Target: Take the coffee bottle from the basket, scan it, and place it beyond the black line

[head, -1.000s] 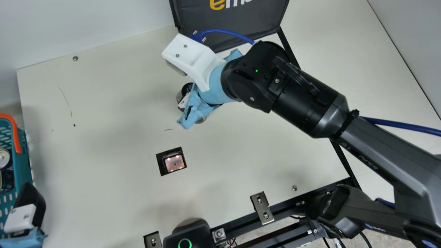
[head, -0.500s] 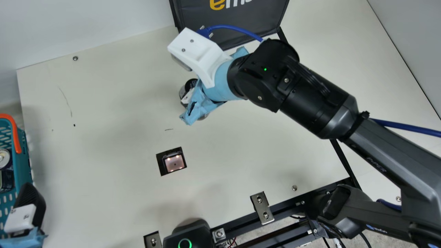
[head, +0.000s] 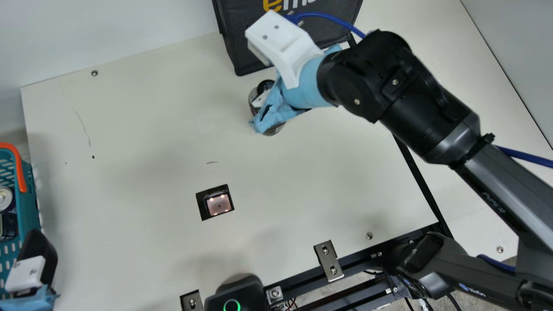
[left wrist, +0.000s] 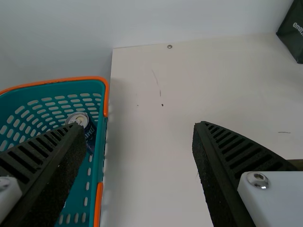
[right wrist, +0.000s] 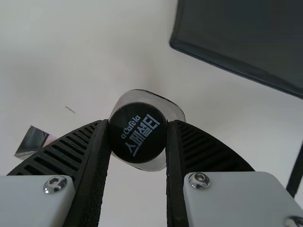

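Note:
My right gripper [head: 264, 106] is over the upper middle of the table in the main view, around the coffee bottle [head: 274, 130], which it partly covers. In the right wrist view the bottle's black cap [right wrist: 138, 133] sits between the two fingers of my right gripper [right wrist: 138, 135], shut on it. At the main view's lower left corner is my left gripper [head: 36, 255], beside the teal basket [head: 29, 203]. Its own wrist view has the left gripper [left wrist: 137, 142] open with nothing between its fingers, and the basket [left wrist: 97, 165] behind one finger. The black line [head: 417, 172] runs partly behind the right arm.
A scanner window [head: 219, 204] is set into the table. Behind the right gripper stands a dark bag [head: 242, 56]. A can [left wrist: 78, 119] lies inside the basket. Metal brackets [head: 328, 260] line the near table edge.
My right gripper has moved up and to the right in the main view, carrying the bottle away from the scanner window toward the bag. The left gripper has kept still.

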